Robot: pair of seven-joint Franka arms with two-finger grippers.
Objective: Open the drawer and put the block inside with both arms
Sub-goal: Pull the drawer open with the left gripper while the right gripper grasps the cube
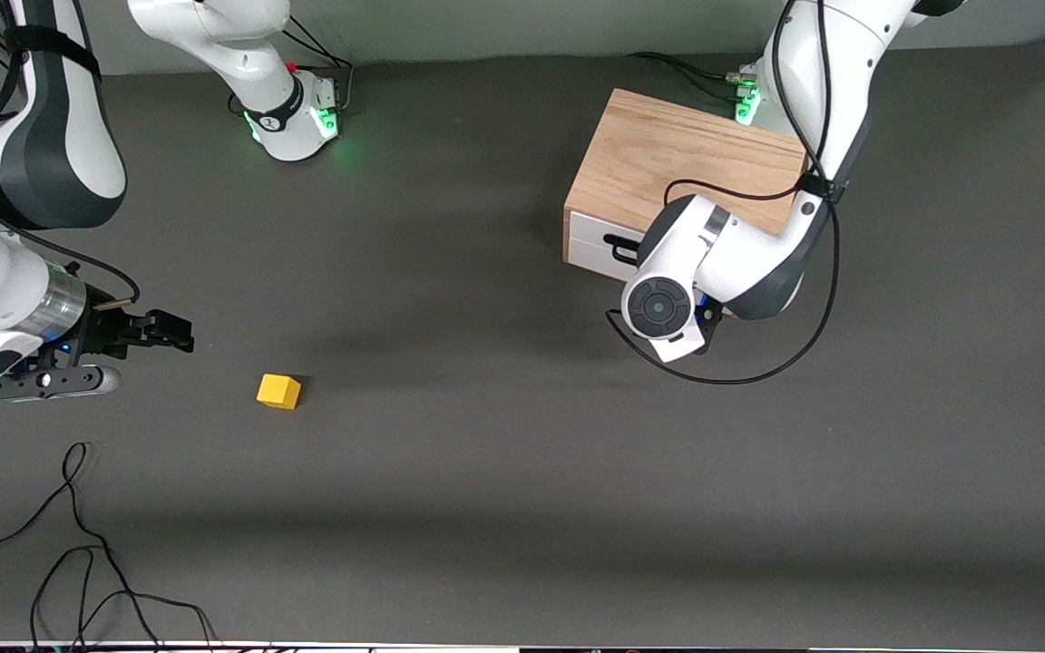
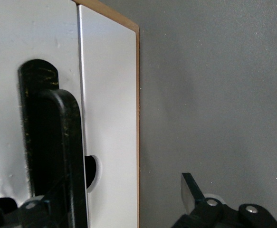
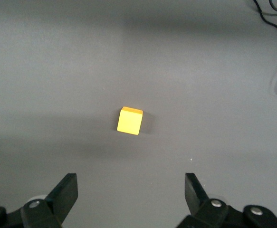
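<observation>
Block: a small bright yellow cube sits alone on the dark grey worktop, well apart from the cabinet, toward the right arm's end and nearer the front camera than the cabinet. In the right wrist view its lit face looks orange-yellow, with crisp edges and a short shadow along one side.

Drawer: the white front panel lies flush with the cabinet face, so the drawer is closed and its inside is hidden. One end of the black bar handle shows beside the left arm's wrist.

Cabinet: a light oak box stands on the worktop just in front of the left arm's green-lit base, its grained top bare apart from a black cable crossing it.

Left gripper: it is at the drawer front, mostly hidden under its own wrist in the front view. In the left wrist view the fingers stand apart with the handle lying against one of them; nothing is clamped.

Right gripper: it hangs over the worktop, off to one side of the block toward the right arm's end, fingers spread wide and holding nothing.

Cables: loose black loops lie on the worktop, nearer the front camera than the block.
</observation>
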